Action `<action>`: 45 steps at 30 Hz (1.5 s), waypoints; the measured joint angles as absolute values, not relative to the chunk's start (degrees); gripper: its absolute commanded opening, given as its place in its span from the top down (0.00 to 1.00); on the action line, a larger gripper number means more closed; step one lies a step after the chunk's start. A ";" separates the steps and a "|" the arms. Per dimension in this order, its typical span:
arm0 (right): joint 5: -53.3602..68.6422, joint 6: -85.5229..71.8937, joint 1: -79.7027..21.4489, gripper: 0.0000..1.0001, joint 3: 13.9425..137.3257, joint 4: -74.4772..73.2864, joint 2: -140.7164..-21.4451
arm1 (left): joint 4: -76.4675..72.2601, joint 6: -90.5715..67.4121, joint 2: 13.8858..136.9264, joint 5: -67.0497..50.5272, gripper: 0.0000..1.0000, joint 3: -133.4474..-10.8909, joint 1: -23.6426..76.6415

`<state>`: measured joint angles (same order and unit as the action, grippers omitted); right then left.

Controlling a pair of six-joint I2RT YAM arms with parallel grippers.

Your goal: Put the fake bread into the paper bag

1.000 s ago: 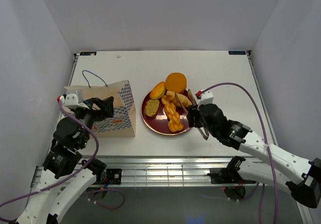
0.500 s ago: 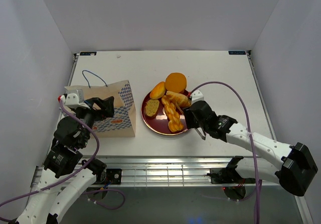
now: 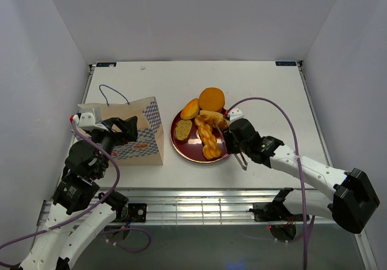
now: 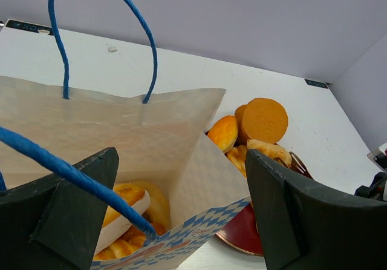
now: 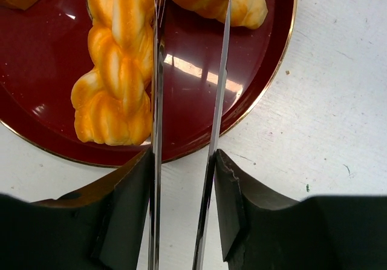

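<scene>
Looking down from above, we see the paper bag (image 3: 138,138) standing upright on the left part of the white counter (image 3: 260,85). Its mouth is open and one blue cord handle (image 3: 113,92) lies over its far side. The left tool (image 4: 181,161) hangs at the mouth with its two dark fingers (image 4: 302,221) spread wide, one at each side of the opening. We cannot tell whether they touch the paper. Something golden shows low between the bag's walls in the left wrist view, and it is bread.

We find the fake bread (image 3: 204,125) on a dark red plate (image 3: 188,150) just right of the bag. A round bun (image 3: 211,98) sits at the far rim with a small oval loaf (image 3: 190,108) beside it. Nearer lie a flat slice (image 3: 183,129), a braided stick (image 3: 207,140) down the middle and a long loaf (image 3: 216,119) across the right side.

The right tool (image 3: 222,126) is over the plate's right edge. Its thin metal blades (image 5: 156,100) stand a narrow gap apart, with red plate showing between them. In the right wrist view, the blade on the left runs along the braided stick's side. The other crosses over the long loaf, whose end lies between the two. We see them not yet closed.
</scene>
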<state>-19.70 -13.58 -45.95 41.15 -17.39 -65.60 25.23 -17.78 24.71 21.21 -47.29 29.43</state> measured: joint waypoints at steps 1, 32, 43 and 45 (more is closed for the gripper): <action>-19.31 -13.47 -45.87 0.63 41.19 -17.39 -65.60 | 25.23 -17.78 24.71 21.21 0.04 -47.29 29.43; -3.81 -12.71 -45.76 0.80 53.28 -20.75 -49.36 | 25.58 -18.50 25.17 20.01 0.04 -47.31 29.43; 10.96 -11.42 -46.06 0.77 66.59 -14.13 -56.49 | 26.98 -18.74 25.36 19.88 0.05 -47.81 29.43; 13.45 -11.64 -46.28 0.77 67.61 -11.94 -58.13 | 27.03 -18.98 25.34 19.86 0.05 -47.83 29.43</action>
